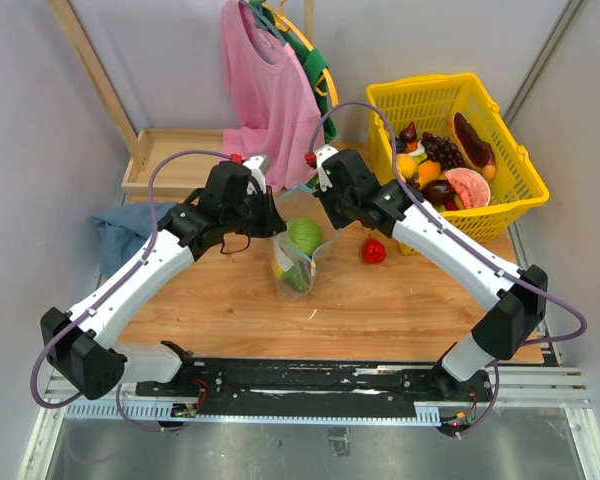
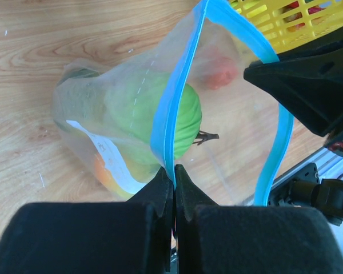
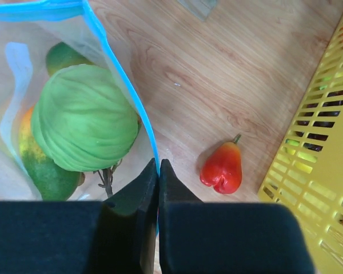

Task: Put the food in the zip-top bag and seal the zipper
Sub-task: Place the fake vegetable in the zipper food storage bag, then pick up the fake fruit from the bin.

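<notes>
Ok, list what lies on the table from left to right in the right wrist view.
Clear bag with green food inside → red fruit → yellow basket.

Pale walls (image 1: 20, 100), wooden tabletop (image 1: 400, 300)

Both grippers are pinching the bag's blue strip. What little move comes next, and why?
Probably keep the left gripper still and open the right gripper, then re-grip the strip. Each is shut on that strip, yet the zip-top bag gapes open in a loop over the green food. A red fruit lies outside on the table, though.
</notes>
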Controlling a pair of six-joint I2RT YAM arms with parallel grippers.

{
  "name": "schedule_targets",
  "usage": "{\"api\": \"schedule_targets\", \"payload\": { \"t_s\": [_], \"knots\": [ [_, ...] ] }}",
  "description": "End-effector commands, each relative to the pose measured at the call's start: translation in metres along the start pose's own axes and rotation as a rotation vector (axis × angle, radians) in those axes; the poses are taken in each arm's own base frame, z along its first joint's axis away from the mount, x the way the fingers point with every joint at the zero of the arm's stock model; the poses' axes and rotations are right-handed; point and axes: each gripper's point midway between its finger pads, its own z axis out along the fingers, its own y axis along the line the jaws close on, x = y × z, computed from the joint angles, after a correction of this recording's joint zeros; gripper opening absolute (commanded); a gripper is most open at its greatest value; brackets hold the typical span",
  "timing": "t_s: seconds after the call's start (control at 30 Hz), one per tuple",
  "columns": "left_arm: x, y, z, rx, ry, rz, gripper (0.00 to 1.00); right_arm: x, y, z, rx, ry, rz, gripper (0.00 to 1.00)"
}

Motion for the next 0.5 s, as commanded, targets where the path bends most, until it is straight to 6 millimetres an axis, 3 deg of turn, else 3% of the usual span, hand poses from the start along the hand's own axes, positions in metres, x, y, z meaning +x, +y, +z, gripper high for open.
{"api": "schedule_targets", "payload": {
  "t_s": [0.0, 0.17, 0.47],
  "knots": [
    [-0.008, -0.003, -0.007, -0.001, -0.032, 0.006, 0.0, -0.034, 0.004, -0.035, -0.077, -0.104, 0.021, 0.01],
    [-0.006, 0.002, -0.009, -0.044, -0.006, -0.008, 0.0, -0.056, 0.005, -0.052, -0.102, -0.181, 0.046, 0.0],
    [-0.003, 0.0, -0.015, -0.025, -0.002, 0.006, 0.0, -0.038, -0.033, -0.035, 0.074, -0.131, 0.052, 0.01]
  ]
}}
